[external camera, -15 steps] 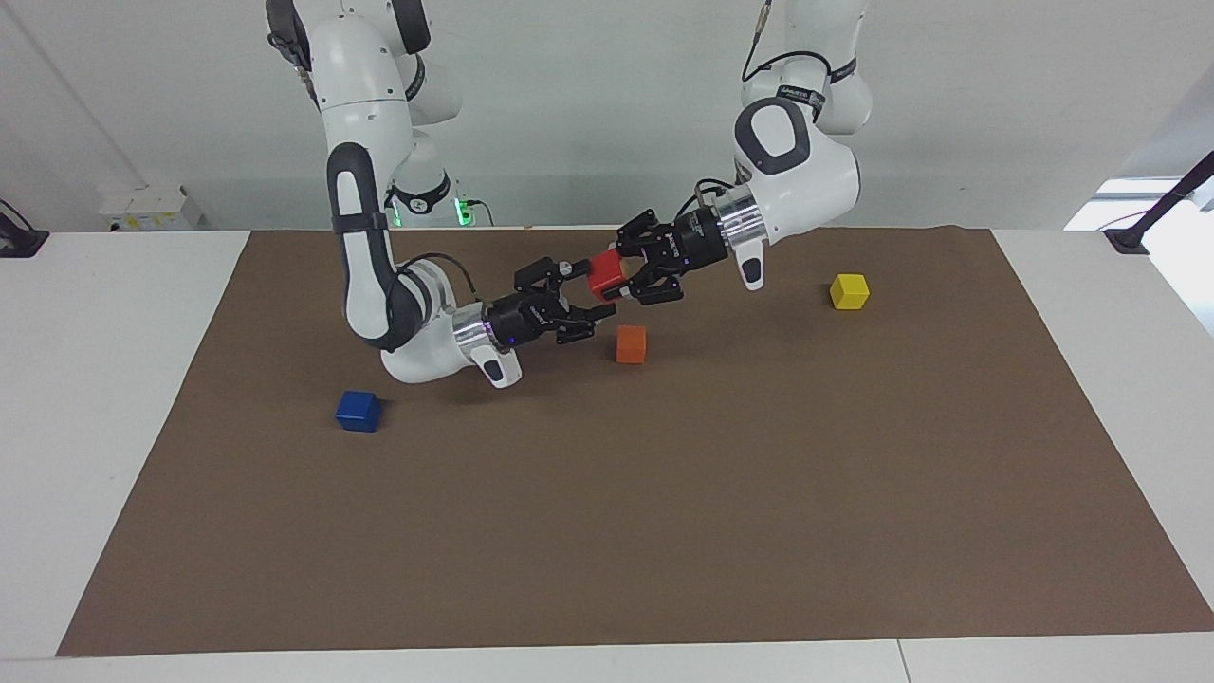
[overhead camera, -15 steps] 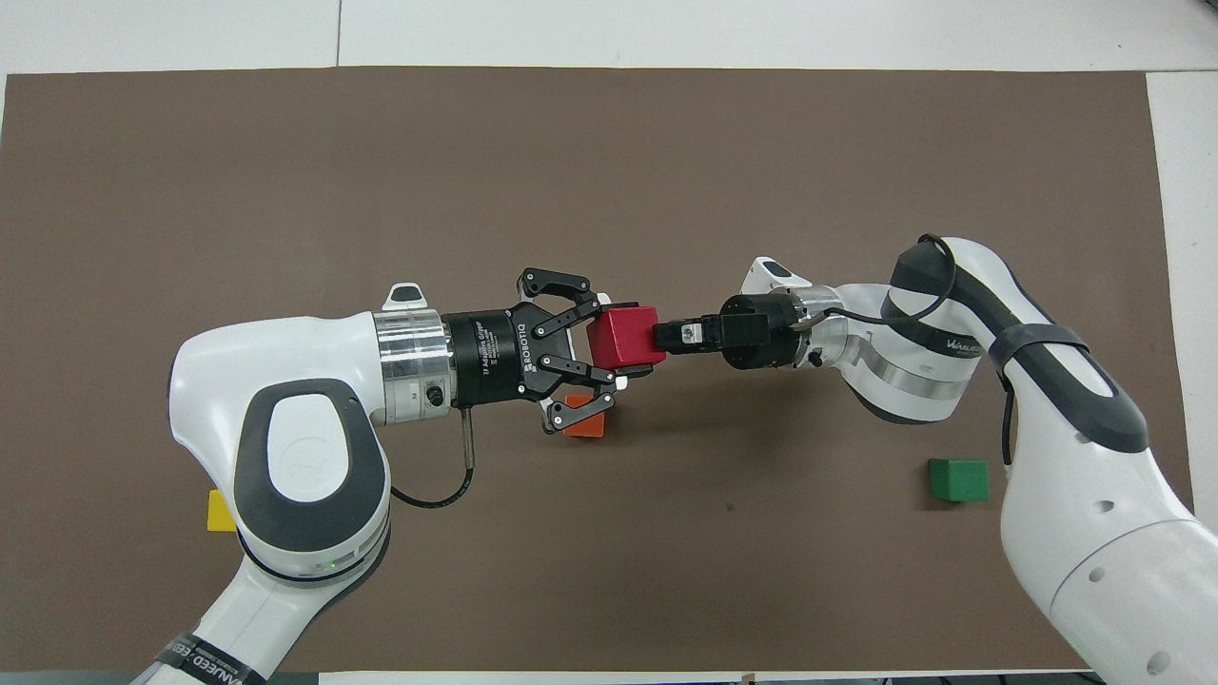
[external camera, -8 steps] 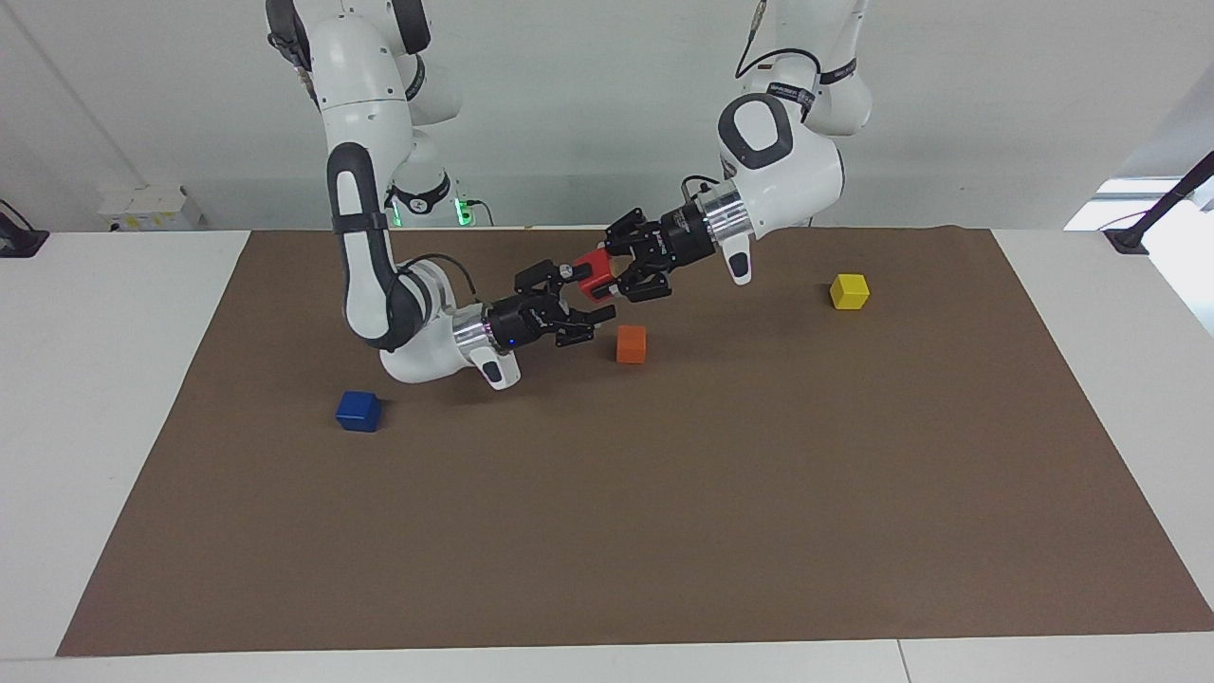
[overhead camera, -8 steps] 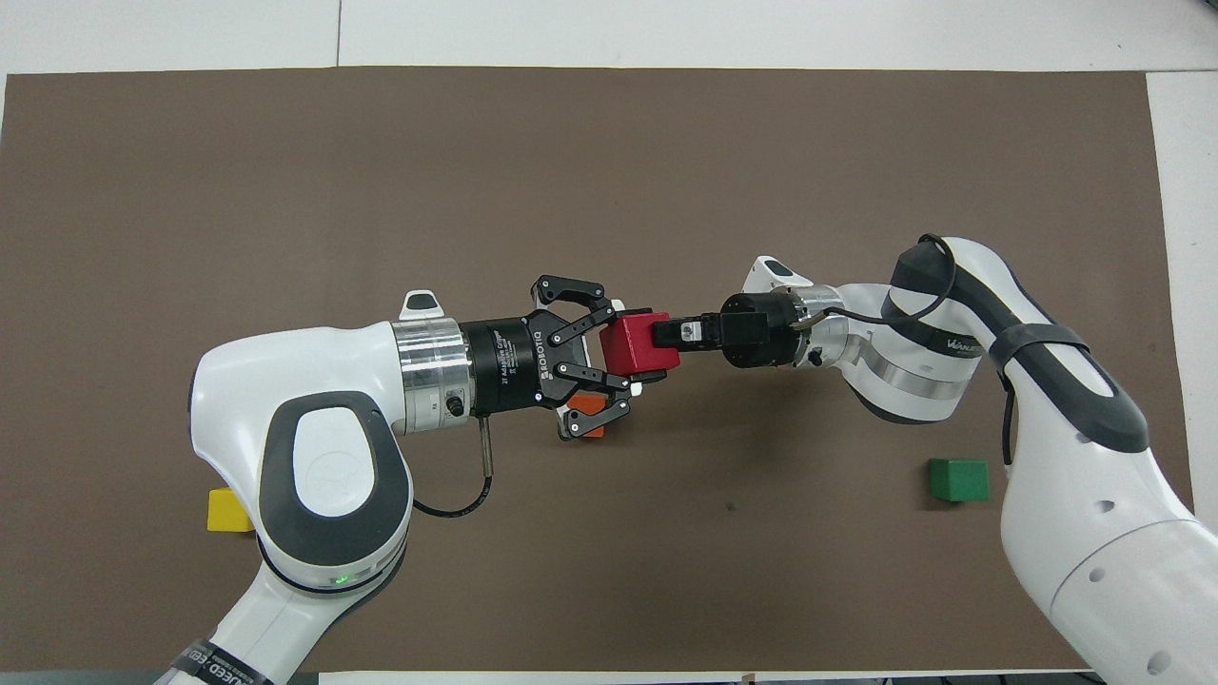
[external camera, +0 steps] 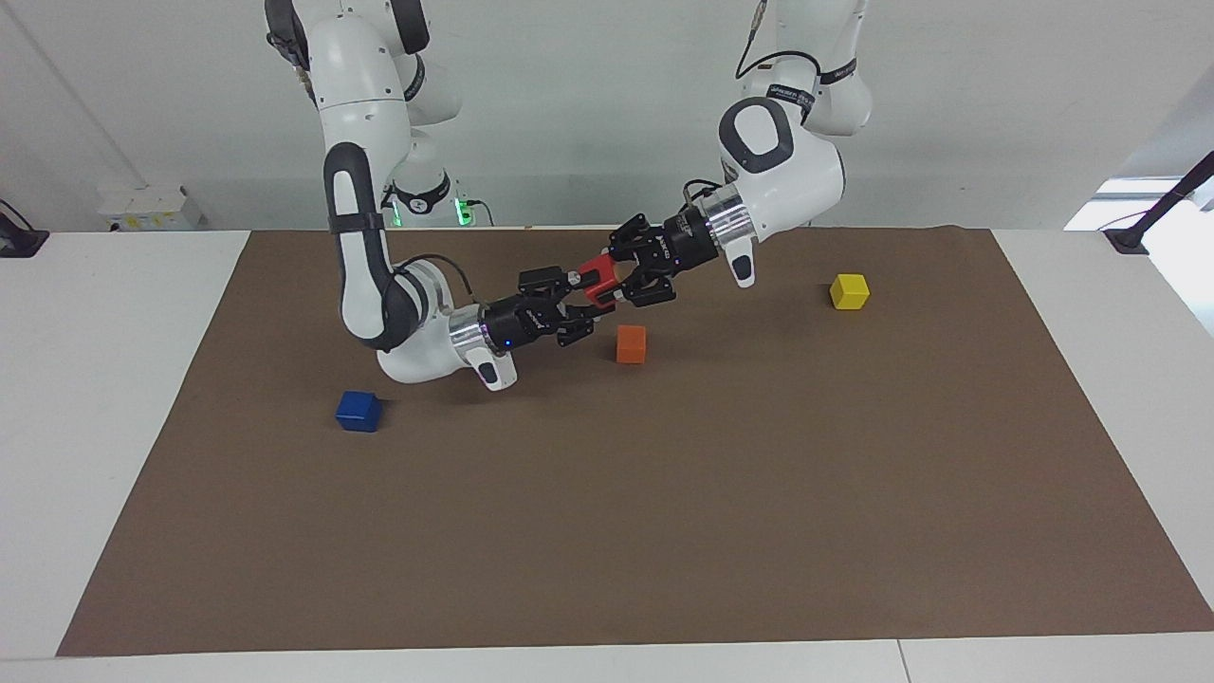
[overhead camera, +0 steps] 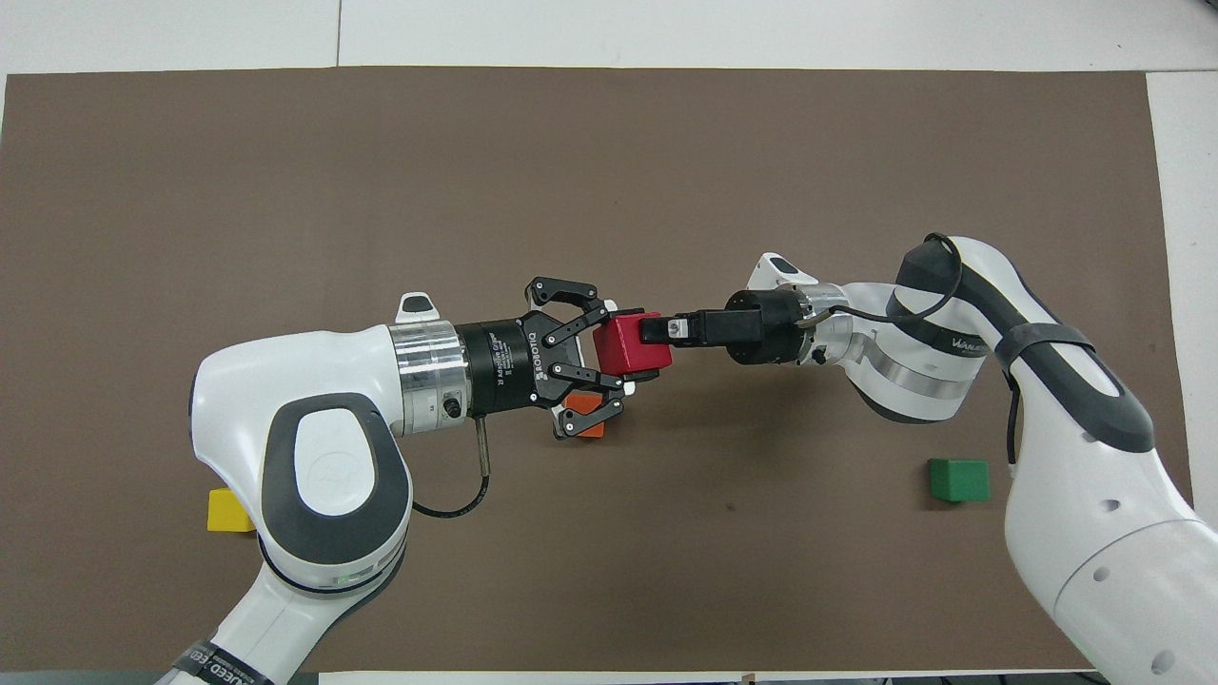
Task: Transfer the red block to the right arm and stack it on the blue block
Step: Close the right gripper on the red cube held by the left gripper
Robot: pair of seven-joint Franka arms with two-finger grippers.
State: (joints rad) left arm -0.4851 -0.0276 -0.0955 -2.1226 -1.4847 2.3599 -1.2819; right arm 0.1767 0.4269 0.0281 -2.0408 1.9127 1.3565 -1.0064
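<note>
Both arms stretched level over the middle of the table, wrists bent toward each other. The left gripper (overhead camera: 623, 350) and the right gripper (overhead camera: 655, 331) met tip to tip, each clamped on the red block (overhead camera: 633, 344).

Both tools meet mid-frame: the left tool (overhead camera: 609, 354) and right tool (overhead camera: 657, 330) close together on the red block (overhead camera: 636, 344), blocking the centre. The orange block (external camera: 631, 344) sits just below them in the facing view. The lower half of the surface (external camera: 664, 531) lies open. The blue block (external camera: 358, 411) stands at lower left, free all round.
</note>
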